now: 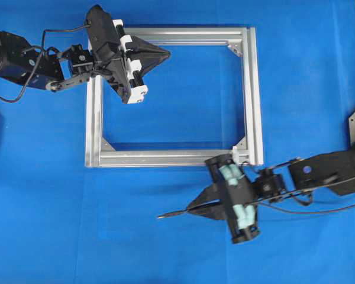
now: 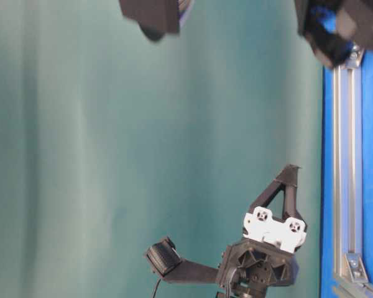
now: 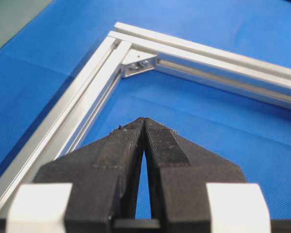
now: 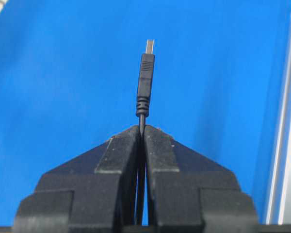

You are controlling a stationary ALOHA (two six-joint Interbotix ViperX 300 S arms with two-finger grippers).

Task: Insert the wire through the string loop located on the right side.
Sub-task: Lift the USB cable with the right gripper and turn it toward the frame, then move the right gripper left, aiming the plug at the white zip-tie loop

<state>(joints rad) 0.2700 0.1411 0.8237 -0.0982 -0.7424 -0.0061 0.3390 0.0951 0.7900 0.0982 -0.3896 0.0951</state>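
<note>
The right tool (image 4: 141, 130) is clamped on the wire (image 4: 145, 77) just behind its plug, below the aluminium frame (image 1: 252, 89) over the blue tabletop (image 1: 47, 225), the left tool (image 3: 144, 122) closed empty, so the floppy plug could droop and miss the unseen string loop.

Overhead looking straight down, table-level view turned sideways, wrist cameras close behind each hand, frame (image 1: 252, 94) shared.
</note>
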